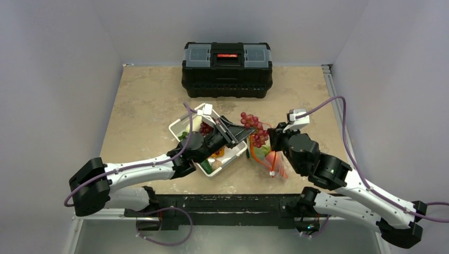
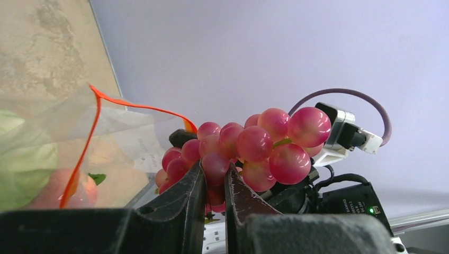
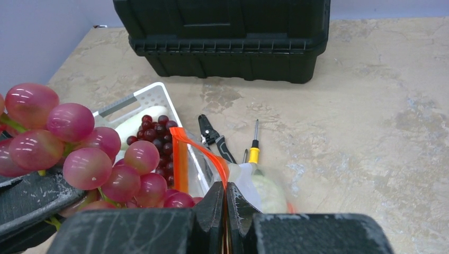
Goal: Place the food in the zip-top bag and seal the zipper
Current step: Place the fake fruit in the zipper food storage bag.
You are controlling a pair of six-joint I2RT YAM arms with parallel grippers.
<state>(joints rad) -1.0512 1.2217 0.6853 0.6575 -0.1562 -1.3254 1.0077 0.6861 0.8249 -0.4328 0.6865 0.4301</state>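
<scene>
Jaws of the left gripper point(image 2: 215, 203) stand narrowly apart, clamped on a bunch of glossy, round, pinkish-red grapes point(image 2: 265, 145) raised beside the mouth of the zip-top bag point(image 2: 127, 143). Jaws of the right gripper point(image 3: 226, 203) are pressed together on the thin orange-red zipper point(image 3: 181, 159), holding up the clear, crinkly pouch's mouth. The pouch sits on the mottled beige surface point(image 3: 370, 106), just beside the white slotted basket point(image 3: 151, 98).

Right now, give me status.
Left gripper shut on grapes. Right gripper pinching zipper, bag mouth open. Grapes not yet inside. Nothing seen blocking.
</scene>
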